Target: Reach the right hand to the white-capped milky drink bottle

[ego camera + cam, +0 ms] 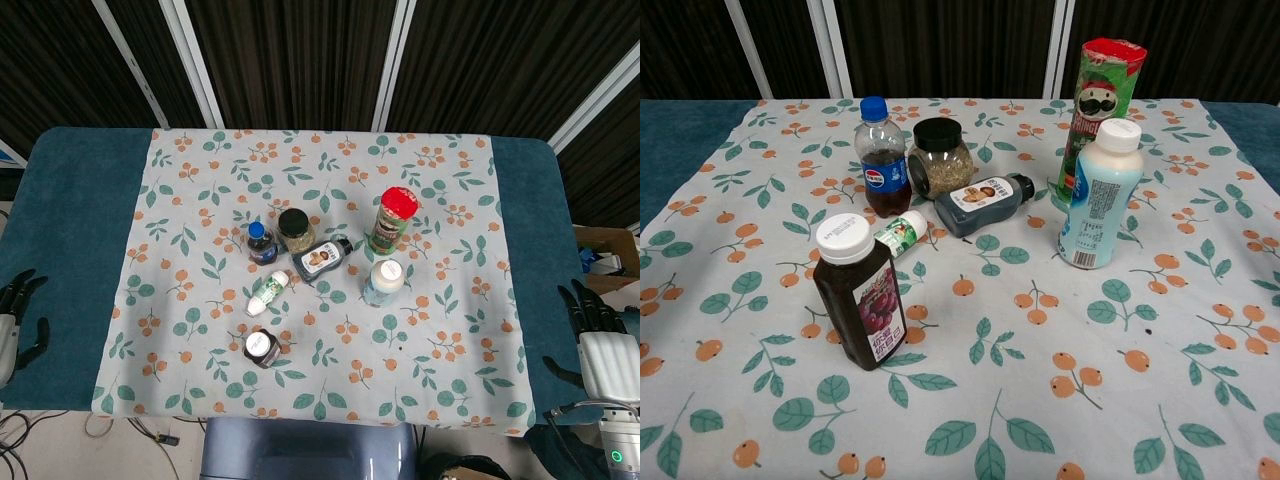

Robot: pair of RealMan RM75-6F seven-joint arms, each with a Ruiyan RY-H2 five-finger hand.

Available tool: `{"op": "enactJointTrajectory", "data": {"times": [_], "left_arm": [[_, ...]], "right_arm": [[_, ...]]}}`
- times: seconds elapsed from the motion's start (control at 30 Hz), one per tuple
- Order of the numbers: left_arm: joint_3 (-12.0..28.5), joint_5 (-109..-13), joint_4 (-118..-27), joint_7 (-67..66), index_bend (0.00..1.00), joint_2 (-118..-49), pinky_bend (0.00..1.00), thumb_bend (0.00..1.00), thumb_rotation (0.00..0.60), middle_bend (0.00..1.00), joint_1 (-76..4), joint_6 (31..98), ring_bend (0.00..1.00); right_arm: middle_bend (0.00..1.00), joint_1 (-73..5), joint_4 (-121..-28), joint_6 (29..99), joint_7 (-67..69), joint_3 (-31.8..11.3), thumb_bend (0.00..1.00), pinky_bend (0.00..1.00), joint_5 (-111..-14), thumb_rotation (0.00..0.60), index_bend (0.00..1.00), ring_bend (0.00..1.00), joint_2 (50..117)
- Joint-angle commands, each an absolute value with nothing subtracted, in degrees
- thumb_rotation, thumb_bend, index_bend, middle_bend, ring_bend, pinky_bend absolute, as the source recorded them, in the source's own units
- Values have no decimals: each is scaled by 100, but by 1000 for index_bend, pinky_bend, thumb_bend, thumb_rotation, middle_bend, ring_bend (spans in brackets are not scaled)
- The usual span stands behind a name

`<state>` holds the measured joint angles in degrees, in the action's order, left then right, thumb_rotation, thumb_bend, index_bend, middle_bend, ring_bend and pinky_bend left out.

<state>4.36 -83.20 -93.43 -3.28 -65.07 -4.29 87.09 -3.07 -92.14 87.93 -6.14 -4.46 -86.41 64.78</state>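
Note:
The milky drink bottle (383,282) with a white cap stands upright right of the table's middle, just in front of a red-lidded crisp can (392,220). The chest view shows the pale blue bottle (1098,195) at the right, against the green can (1098,110). My right hand (600,345) hangs off the table's right edge, well to the right of the bottle and nearer to me, fingers apart and holding nothing. Off the left edge, my left hand (15,320) is also empty with its fingers spread. Neither hand appears in the chest view.
Left of the milky bottle are a dark bottle lying down (322,259), a black-lidded jar (296,229), a blue-capped cola bottle (261,243), a small green-and-white bottle on its side (268,293) and a white-capped dark juice bottle (262,349). A floral cloth (450,340) covers the table.

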Motion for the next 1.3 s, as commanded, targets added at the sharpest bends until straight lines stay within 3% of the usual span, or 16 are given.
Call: {"op": "enactJointTrajectory", "data": {"times": [0.03, 1.03, 1.3], "left_arm": [[435, -8328, -9341, -331, 161, -6507, 66, 543, 600, 97, -428, 8714, 168], [420, -8392, -9315, -288, 161, -6510, 66, 543, 600, 97, -424, 8736, 168], [418, -8365, -9340, -336, 163, -6519, 66, 543, 600, 97, -421, 8722, 168]], "right_arm": [[28, -307, -9217, 8794, -610, -447, 144, 198, -8644, 600, 60, 95, 6478], [28, -296, -9270, 8780, -613, -456, 144, 198, -8605, 600, 58, 95, 6481], [29, -527, -9529, 8186, 909, -150, 131, 198, -9010, 600, 59, 96, 6287]]}}
